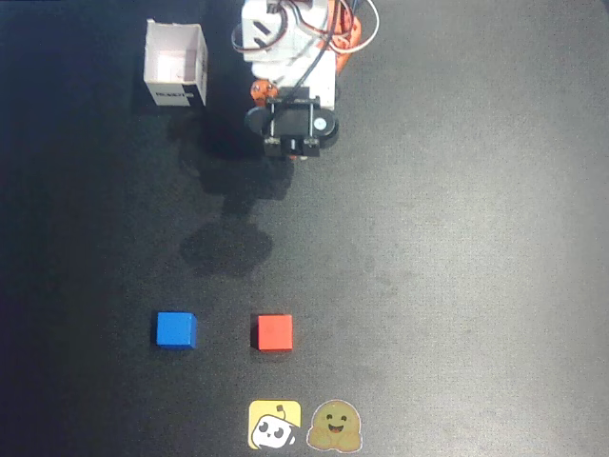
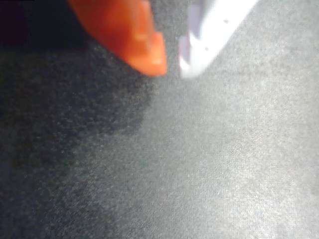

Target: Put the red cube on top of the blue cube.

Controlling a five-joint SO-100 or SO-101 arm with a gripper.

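The red cube (image 1: 273,332) sits on the dark table near the front, just left of the middle in the overhead view. The blue cube (image 1: 176,329) sits to its left, about one cube-width and a half apart. My gripper (image 1: 297,152) hangs folded back near the arm's base at the top, far from both cubes. In the wrist view the gripper (image 2: 172,68) shows an orange finger (image 2: 134,40) and a white finger (image 2: 209,35) with tips almost together and nothing between them. Neither cube shows in the wrist view.
An open white box (image 1: 176,65) stands at the back left beside the arm's base. Two stickers, a yellow one (image 1: 275,425) and a brown one (image 1: 336,427), lie flat at the front edge below the red cube.
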